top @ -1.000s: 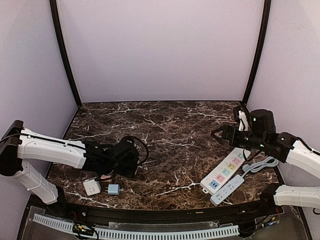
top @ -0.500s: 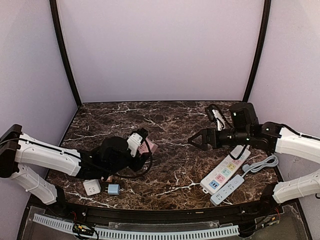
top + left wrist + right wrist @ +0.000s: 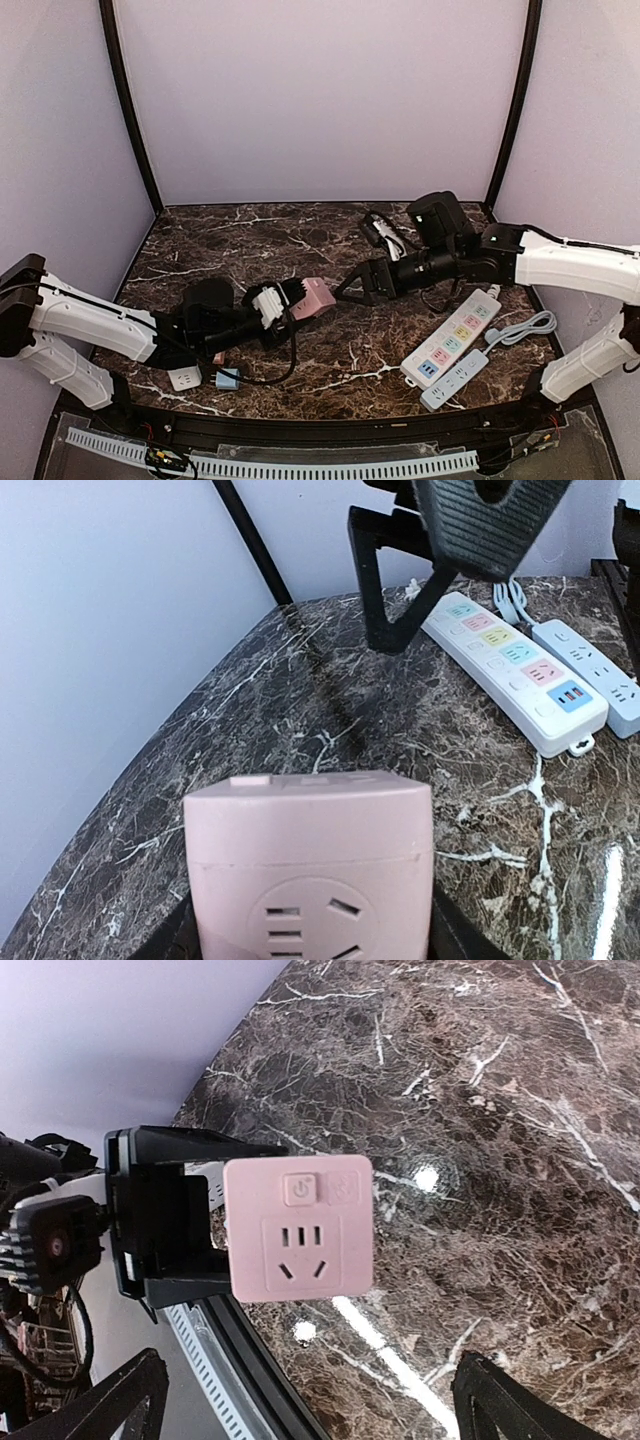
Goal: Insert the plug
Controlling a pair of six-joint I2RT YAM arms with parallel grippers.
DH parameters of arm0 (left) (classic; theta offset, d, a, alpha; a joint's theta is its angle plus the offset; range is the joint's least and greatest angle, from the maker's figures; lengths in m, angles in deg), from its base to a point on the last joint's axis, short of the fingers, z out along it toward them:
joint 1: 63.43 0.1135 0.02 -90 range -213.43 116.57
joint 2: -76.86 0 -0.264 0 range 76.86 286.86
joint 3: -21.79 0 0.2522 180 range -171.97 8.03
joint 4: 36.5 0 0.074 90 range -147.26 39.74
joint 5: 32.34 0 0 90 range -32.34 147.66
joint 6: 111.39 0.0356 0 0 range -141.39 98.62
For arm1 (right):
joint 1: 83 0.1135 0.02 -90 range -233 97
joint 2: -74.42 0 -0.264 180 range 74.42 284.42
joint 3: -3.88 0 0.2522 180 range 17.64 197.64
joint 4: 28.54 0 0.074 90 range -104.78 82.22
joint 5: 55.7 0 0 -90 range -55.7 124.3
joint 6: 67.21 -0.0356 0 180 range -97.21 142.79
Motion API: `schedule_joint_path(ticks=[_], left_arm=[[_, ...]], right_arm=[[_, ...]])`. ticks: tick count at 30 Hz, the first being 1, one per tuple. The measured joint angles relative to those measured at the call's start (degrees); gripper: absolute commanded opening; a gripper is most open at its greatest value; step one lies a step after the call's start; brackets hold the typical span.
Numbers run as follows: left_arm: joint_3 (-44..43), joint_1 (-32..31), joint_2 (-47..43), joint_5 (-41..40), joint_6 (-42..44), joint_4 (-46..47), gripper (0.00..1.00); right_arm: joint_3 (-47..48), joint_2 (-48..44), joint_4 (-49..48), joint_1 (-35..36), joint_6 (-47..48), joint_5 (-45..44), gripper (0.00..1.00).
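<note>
One slip is risked: the pink plug (image 3: 318, 297), clamped in the left gripper (image 3: 298, 302), could be knocked loose if the wide-open right gripper (image 3: 345, 290) is closed off-centre.

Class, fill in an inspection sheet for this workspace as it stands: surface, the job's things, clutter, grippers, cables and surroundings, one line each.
Surface: dark marble table, with white veins.
Job's things: pink plug held above mid-table; white power strip and pale blue power strip lie side by side at the near right.
Clutter: white adapter and blue adapter lie at the near left edge.
Grippers: left gripper shut on the pink plug; right gripper open, facing the plug, not touching it.
Cables: black cable loops under the left arm; grey cord lies beside the power strips.
Surroundings: lilac walls, black frame posts.
</note>
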Motion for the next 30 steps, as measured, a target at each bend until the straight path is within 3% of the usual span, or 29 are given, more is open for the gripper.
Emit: schedule_joint_path(ticks=[6, 16, 22, 30], left_arm=[[1.1, 0.0, -2.7, 3.6, 1.4, -0.1, 0.01], [1.1, 0.0, -5.4, 8.7, 1.4, -0.6, 0.01], [0.1, 0.0, -4.3, 9.6, 1.4, -0.7, 0.01], [0.0, 0.0, -3.3, 9.7, 1.9, -0.9, 0.01]], right_arm=[[6.7, 4.6, 2.5, 4.2, -0.8, -0.2, 0.99], [10.1, 9.6, 4.3, 7.2, -1.6, -2.6, 0.98], [12.0, 11.9, 4.9, 8.4, -2.4, -3.3, 0.84], [14.0, 14.7, 6.4, 8.9, -3.9, -5.4, 0.44]])
